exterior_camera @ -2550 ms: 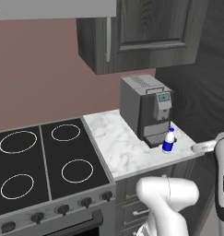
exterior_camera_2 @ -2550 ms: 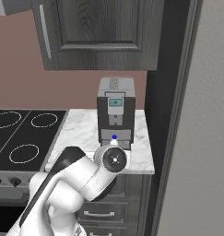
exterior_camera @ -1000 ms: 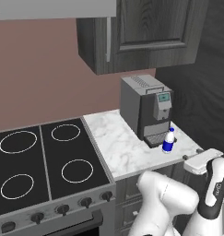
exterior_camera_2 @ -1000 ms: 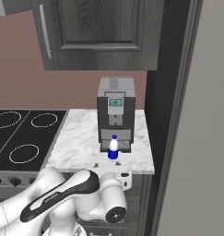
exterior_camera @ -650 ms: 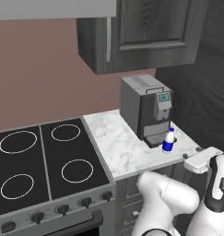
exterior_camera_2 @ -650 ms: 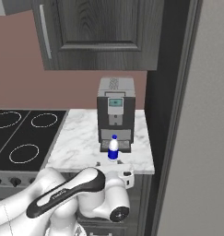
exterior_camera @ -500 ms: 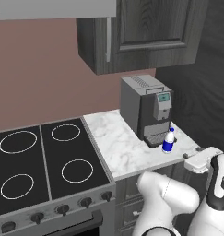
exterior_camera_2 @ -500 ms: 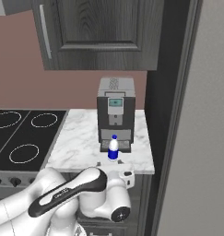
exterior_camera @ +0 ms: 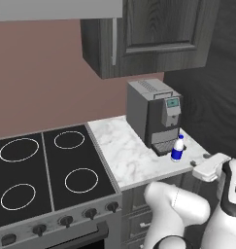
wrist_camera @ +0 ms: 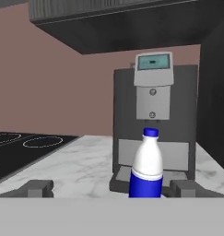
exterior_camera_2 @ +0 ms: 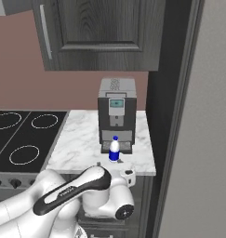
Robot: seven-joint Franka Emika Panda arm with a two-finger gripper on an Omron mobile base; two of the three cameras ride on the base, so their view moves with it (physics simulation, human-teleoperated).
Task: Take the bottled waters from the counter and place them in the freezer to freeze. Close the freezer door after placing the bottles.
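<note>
One bottled water (wrist_camera: 147,167), white with a blue cap and a dark blue lower band, stands upright on the white marble counter (exterior_camera: 124,155) in front of the coffee machine's drip tray. The same bottle (exterior_camera: 177,148) (exterior_camera_2: 114,150) shows in both base views. My gripper (wrist_camera: 113,189) is open and level with the counter's front edge. Its two fingertips (wrist_camera: 38,188) stand wide apart, short of the bottle and not touching it. My white hand (exterior_camera: 210,168) hangs just off the counter's front right corner. The freezer door is out of view.
A grey coffee machine (exterior_camera: 152,116) stands right behind the bottle, under a dark wall cabinet (exterior_camera: 148,34). The black four-ring stove (exterior_camera: 42,170) lies to the left. A tall light-grey panel (exterior_camera_2: 202,139) rises right of the counter, past a dark side wall.
Since the oldest frames the arm has come down in front of the counter, uncovering the bottle in the right base view. Over the last second it barely moves. The bottle stays put.
</note>
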